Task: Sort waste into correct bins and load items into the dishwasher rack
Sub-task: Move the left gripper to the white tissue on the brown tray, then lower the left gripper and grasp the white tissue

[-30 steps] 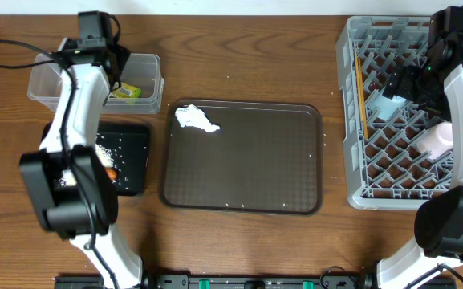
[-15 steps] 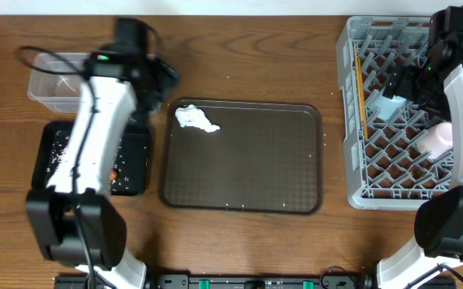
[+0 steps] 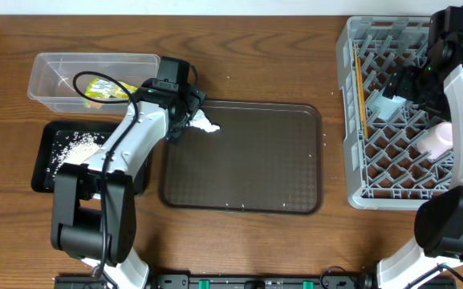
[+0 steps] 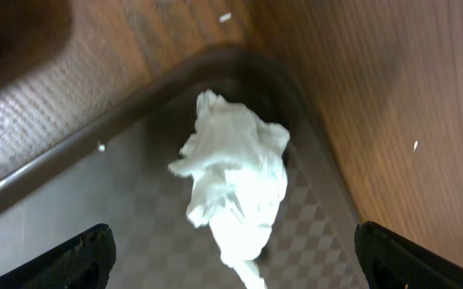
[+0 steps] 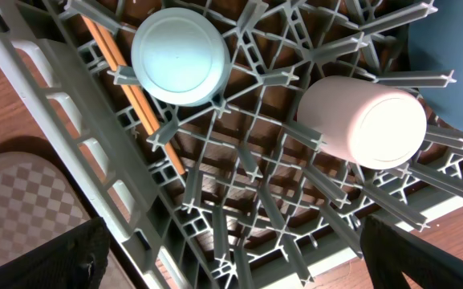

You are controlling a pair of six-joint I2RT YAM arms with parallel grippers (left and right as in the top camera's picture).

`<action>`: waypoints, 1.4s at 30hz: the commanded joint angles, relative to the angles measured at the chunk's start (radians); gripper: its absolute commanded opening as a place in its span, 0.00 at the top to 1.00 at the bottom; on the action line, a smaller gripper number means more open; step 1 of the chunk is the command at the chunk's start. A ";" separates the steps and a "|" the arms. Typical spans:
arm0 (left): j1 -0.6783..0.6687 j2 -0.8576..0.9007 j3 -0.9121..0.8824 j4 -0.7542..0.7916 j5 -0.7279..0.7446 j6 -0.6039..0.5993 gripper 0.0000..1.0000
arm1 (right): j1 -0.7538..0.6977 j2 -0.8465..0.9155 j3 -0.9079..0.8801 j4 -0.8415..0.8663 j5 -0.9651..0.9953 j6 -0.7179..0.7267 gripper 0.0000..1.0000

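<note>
My left gripper is open and empty, its fingers either side of the crumpled white tissue in the brown serving tray's back left corner; the tissue also shows in the overhead view. The green-and-yellow wrapper lies in the clear tub. Rice lies in the black tray; the carrot is hidden by my arm. My right gripper is open and empty above the grey dishwasher rack, which holds a light-blue cup, a whitish cup, chopsticks and the dark-blue plate.
The brown serving tray lies at the table's middle with a few crumbs. The rack fills the right side. The clear tub and black tray sit at the left, one behind the other.
My left arm has swung right from the clear tub to the serving tray's back left corner, over the tissue. The wrapper now shows lying in the tub. The right arm has not moved.
</note>
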 commanded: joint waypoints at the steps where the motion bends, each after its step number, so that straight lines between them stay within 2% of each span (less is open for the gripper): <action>1: 0.002 0.034 -0.007 0.038 -0.048 -0.017 0.02 | -0.003 -0.002 -0.002 -0.001 0.004 0.014 0.01; 10: 0.001 0.133 -0.007 0.097 -0.041 -0.017 0.03 | -0.003 -0.002 -0.002 -0.001 0.004 0.014 0.01; 16: 0.001 0.148 -0.007 0.102 -0.042 -0.016 0.22 | -0.003 -0.002 -0.002 -0.001 0.004 0.014 0.01; 20: 0.001 0.148 -0.007 0.101 -0.024 -0.016 0.27 | -0.003 -0.002 -0.002 -0.001 0.004 0.014 0.01; 24: 0.001 0.148 -0.006 0.102 -0.003 -0.015 0.27 | -0.003 -0.002 -0.002 -0.001 0.004 0.014 0.01; 27: 0.002 0.145 0.001 0.096 -0.018 0.034 0.24 | -0.003 -0.002 -0.002 -0.001 0.004 0.014 0.01; 32: 0.000 0.082 0.009 0.027 -0.095 0.039 0.23 | -0.003 -0.002 -0.002 -0.001 0.004 0.014 0.01; 39: -0.031 -0.040 0.012 0.016 -0.218 0.140 0.21 | -0.003 -0.002 -0.002 -0.001 0.004 0.014 0.01; 42: -0.031 -0.065 0.012 0.013 -0.229 0.161 0.20 | -0.003 -0.002 -0.002 -0.001 0.004 0.014 0.01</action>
